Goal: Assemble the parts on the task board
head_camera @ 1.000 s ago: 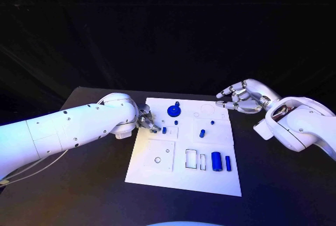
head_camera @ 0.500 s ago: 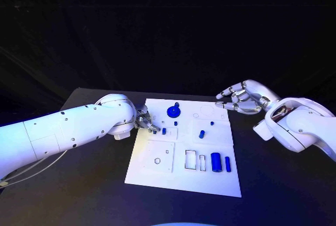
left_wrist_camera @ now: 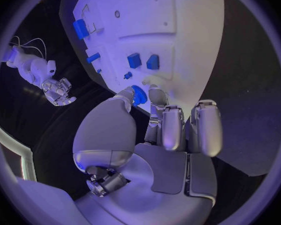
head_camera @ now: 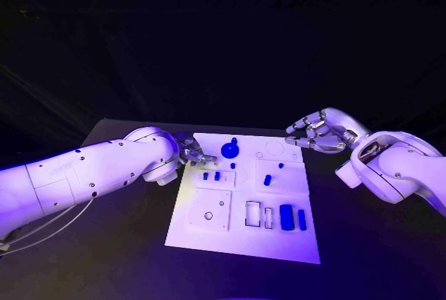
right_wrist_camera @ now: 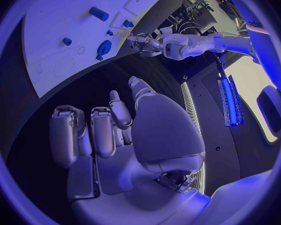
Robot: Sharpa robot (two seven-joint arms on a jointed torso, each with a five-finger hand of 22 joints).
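On the black table (head_camera: 111, 242), seen from the head camera, the white task board (head_camera: 243, 229) lies between the two arms, and everything else can be placed against it. Two small blue parts (head_camera: 211, 176) stand side by side in a recess near the board's left edge, a round blue knob (head_camera: 229, 146) sits near its far edge, a short blue peg (head_camera: 267, 180) lies toward the middle, and a larger blue block (head_camera: 286, 215) with a thin blue bar (head_camera: 301, 217) beside it rests near the right edge on the nearer half. The left hand (head_camera: 195, 153) hovers just over the board's left edge, close to the two small parts, fingers partly curled and nothing visibly held. The right hand (head_camera: 319, 133) hangs off the board's far right corner, fingers loosely spread and empty.

From the left wrist, the left hand's fingers (left_wrist_camera: 172, 127) reach toward the board's far edge with the knob (left_wrist_camera: 138, 94) just past the fingertips; the two small parts (left_wrist_camera: 143, 61) lie beyond, apart from the hand. No part sits in its grasp.

From the right wrist, the right hand (right_wrist_camera: 109, 130) is open and holds nothing, well apart from the board (right_wrist_camera: 59, 30); the knob (right_wrist_camera: 104, 48) and peg (right_wrist_camera: 98, 13) show on it.

These pieces look like small, rigid, smooth plastic: light, stiff, probably slippery, and easily tipped or flicked away. A fingertip pinch across the flat sides of a small part, or round the knob's rim, seems the surest hold.
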